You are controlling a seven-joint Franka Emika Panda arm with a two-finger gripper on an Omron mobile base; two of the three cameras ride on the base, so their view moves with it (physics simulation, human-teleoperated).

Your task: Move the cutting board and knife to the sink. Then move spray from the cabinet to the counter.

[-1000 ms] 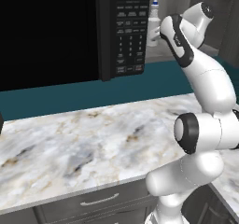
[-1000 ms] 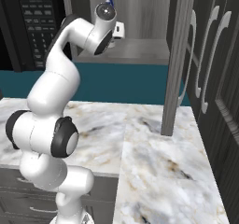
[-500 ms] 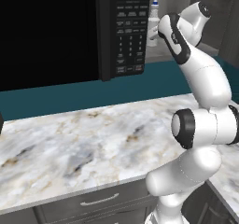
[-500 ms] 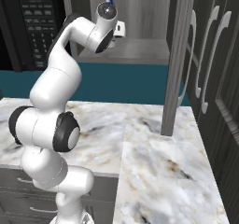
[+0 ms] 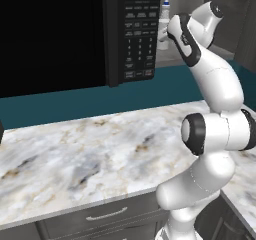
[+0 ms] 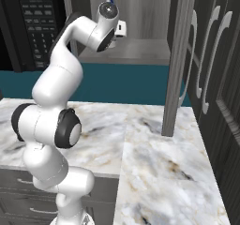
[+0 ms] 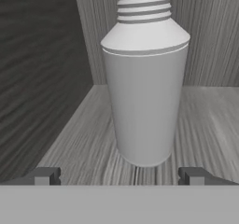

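My gripper (image 7: pixel 119 176), fingers spread wide apart, faces the upright spray (image 7: pixel 144 101) on the cabinet (image 7: pixel 70 139) shelf, not touching it.

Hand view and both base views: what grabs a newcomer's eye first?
The white arm arcs up from the marble counter into the open cabinet right of the black microwave. In the hand view, the pale spray stands upright on the shelf, dead ahead, with the tool open, its fingertips short of the bottle on either side.
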